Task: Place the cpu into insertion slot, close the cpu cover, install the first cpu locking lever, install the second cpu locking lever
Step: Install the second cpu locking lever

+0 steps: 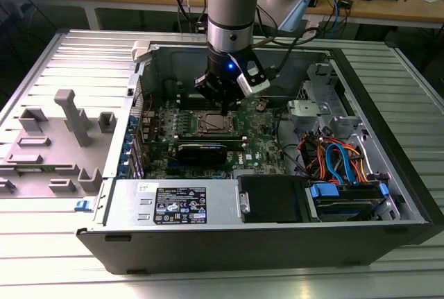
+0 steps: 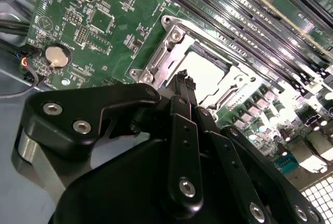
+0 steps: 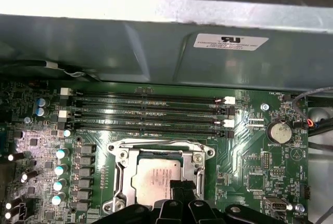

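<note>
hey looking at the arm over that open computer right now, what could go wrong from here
The gripper sits right at the cpu cover, which appears closed over the cpu; a sideways slip could scrape the chip or bend the frame. The memory slots lie close beside the socket, so a drifting gripper might knock them.
</note>
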Robot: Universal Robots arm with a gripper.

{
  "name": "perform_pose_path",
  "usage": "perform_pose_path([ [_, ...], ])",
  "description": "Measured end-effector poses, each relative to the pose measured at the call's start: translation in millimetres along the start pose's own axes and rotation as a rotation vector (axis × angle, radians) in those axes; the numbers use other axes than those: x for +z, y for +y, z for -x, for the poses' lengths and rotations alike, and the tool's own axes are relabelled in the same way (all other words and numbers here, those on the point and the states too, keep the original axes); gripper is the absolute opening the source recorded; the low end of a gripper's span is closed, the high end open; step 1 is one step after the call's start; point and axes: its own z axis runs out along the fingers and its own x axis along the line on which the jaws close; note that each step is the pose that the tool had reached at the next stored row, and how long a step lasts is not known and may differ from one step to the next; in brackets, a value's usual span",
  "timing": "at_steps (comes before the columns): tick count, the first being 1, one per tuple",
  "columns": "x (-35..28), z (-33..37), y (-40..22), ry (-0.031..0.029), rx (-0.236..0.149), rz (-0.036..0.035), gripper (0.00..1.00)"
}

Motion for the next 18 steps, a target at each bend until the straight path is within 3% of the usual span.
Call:
perform_pose_path([
  [8, -0.1, -0.5, -7.5, 0.0002, 0.000, -0.0029, 0.11],
  [18, -0.1, -0.5, -8.1, 0.0002, 0.000, -0.0032, 0.11],
])
